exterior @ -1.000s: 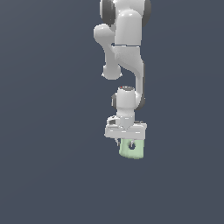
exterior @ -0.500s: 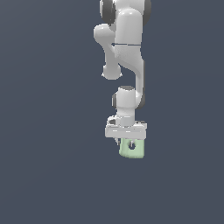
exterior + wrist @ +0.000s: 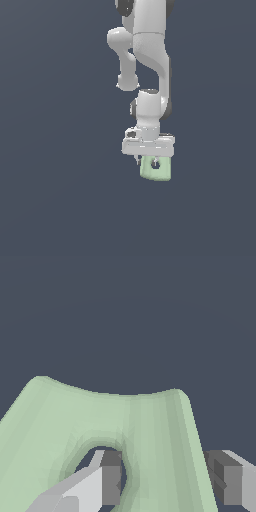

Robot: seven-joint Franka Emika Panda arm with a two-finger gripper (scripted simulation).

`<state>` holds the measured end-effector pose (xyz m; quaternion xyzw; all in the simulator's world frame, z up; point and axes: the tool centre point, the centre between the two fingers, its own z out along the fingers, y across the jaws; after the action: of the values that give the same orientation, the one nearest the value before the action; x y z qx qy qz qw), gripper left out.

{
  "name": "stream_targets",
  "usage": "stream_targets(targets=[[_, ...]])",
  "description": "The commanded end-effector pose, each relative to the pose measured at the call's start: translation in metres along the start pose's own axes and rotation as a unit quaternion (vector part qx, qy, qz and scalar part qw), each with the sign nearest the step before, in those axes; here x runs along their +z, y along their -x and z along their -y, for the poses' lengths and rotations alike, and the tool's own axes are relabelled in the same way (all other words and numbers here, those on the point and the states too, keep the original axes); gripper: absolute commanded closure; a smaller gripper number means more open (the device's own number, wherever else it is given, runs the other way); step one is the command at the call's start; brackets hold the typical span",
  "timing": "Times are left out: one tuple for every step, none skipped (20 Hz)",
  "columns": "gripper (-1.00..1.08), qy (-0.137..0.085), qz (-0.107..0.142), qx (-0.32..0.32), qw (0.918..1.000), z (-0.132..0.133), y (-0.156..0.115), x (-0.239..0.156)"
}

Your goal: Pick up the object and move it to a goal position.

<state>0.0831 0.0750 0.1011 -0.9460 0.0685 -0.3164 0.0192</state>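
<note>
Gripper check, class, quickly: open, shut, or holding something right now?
Gripper: shut on the pale green block, one finger through its centre hole, the other outside.

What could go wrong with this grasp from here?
1. In the wrist view one finger sits inside the block's hole, the other on its outer side, so the gripper clamps only one wall; the block may pivot or slip in transit.
2. Most of the block hangs below the gripper, so fast moves could swing it loose.

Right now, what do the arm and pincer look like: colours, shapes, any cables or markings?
Glossy white arm of rounded, bulbous links with dark joint bands. A white cylindrical wrist leads to a flat, boxy white pincer. Fingers are white with grey blocky tips. No cables or markings visible.
</note>
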Motion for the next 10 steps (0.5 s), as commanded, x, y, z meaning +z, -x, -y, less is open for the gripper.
stream_targets(targets=[[1.08,0.000,0.000,0.000,1.0000,0.007,-0.017,-0.014],[1.08,0.000,0.000,0.001,1.0000,0.009,-0.024,-0.019],[1.08,0.000,0.000,0.001,1.0000,0.012,-0.030,-0.024],[1.08,0.000,0.000,0.001,1.0000,0.015,-0.036,-0.029],[1.08,0.000,0.000,0.001,1.0000,0.017,-0.042,-0.033],[1.08,0.000,0.000,0.001,1.0000,0.019,-0.047,-0.037],[1.08,0.000,0.000,0.001,1.0000,0.020,-0.052,-0.041],[1.08,0.000,0.000,0.001,1.0000,0.022,-0.056,-0.044],[1.08,0.001,0.000,0.000,1.0000,0.023,-0.059,-0.046],[1.08,0.001,0.000,0.000,1.0000,0.024,-0.063,-0.049]])
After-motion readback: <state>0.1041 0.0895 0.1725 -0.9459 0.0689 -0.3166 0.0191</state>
